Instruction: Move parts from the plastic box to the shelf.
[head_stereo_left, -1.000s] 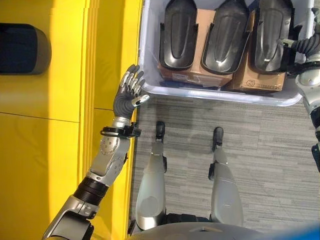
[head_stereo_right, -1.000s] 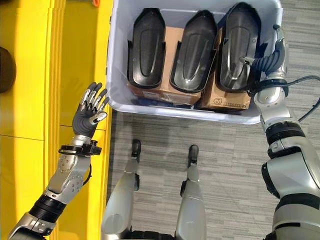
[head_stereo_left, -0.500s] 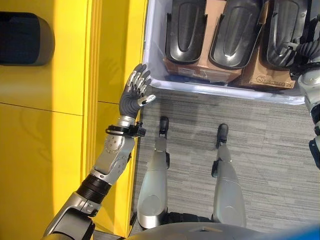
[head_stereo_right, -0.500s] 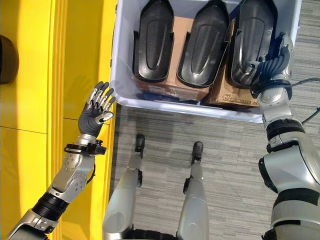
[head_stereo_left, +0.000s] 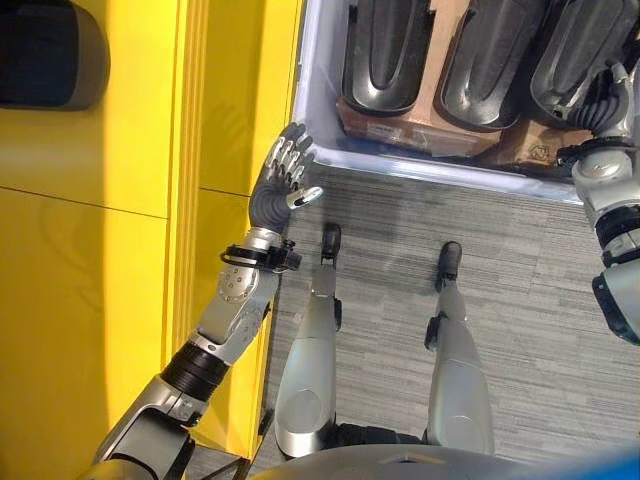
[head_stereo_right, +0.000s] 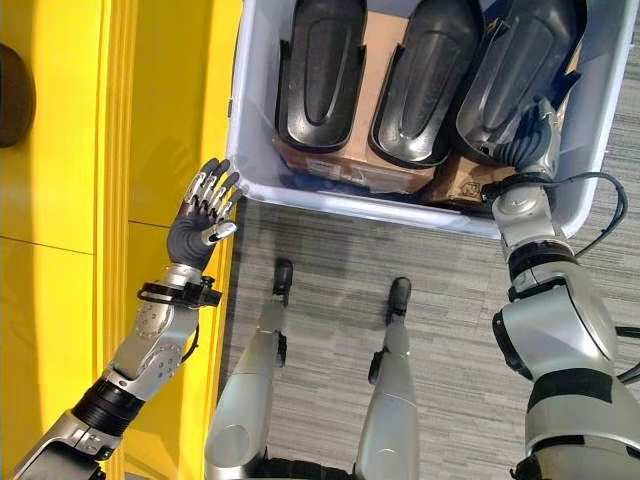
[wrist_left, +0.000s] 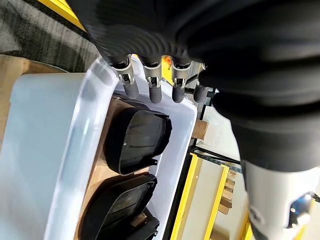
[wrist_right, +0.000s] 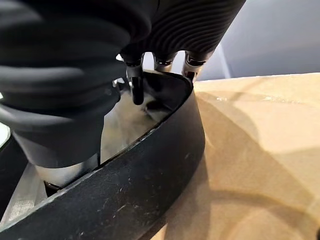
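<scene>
A pale plastic box stands on the floor ahead. In it, three black moulded parts lie side by side on cardboard boxes: left, middle and right. My right hand sits on the near end of the right part. In the right wrist view its fingers hook over that part's rim into the hollow. My left hand is open, fingers spread, raised just outside the box's near left corner. Its fingers touch nothing.
A yellow shelf runs along the left side, close against the box, with a dark rounded object on it at the far left. Grey carpet lies on the near side of the box.
The whole picture has shifted, so the camera moved. My right hand has gone from the right part's side to its near end. The left hand stays open by the box corner.
</scene>
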